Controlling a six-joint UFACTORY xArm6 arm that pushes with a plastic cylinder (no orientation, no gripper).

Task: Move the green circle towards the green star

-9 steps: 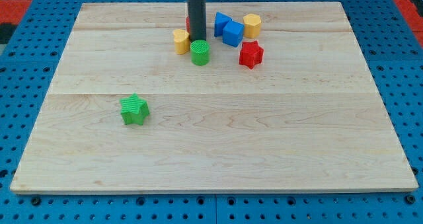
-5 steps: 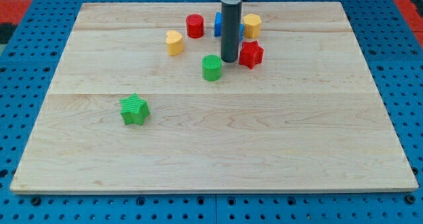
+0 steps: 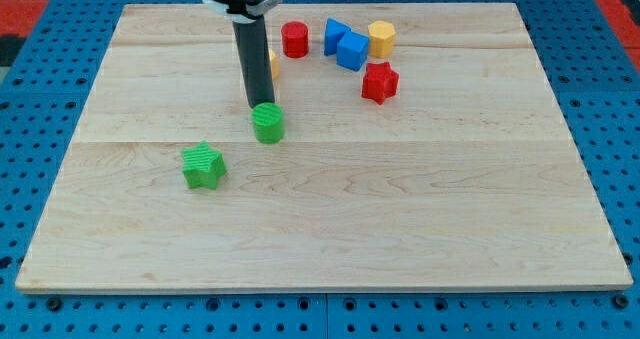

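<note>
Green circle (image 3: 267, 122), a ribbed plastic cylinder block, sits on the pale wooden desk (image 3: 400, 209) left of centre, with my tip (image 3: 259, 106) touching or just beside its far edge at about 11 o'clock. No pincer is fitted: the arm ends in a straight dark rod (image 3: 253, 64) with nothing to clench or release, standing upright above the block. From the green circle, the green star-shaped block (image 3: 204, 166) lies near at roughly 8 o'clock, apart from it, with bare wood between them.

A yellow block (image 3: 272, 61) is mostly hidden behind the rod at about 12 o'clock from the circle; its shape cannot be made out. Farther out at 1 o'clock stands a red cylinder block (image 3: 294, 39). At about 2 o'clock lies a red star-shaped block (image 3: 379, 81), well apart from the circle. Beyond it, near the view's top, two blue blocks (image 3: 345, 45) sit touching each other, with a yellow hexagonal block (image 3: 381, 38) just beside them on the view's right. A blue perforated board (image 3: 40, 99) surrounds the desk.
</note>
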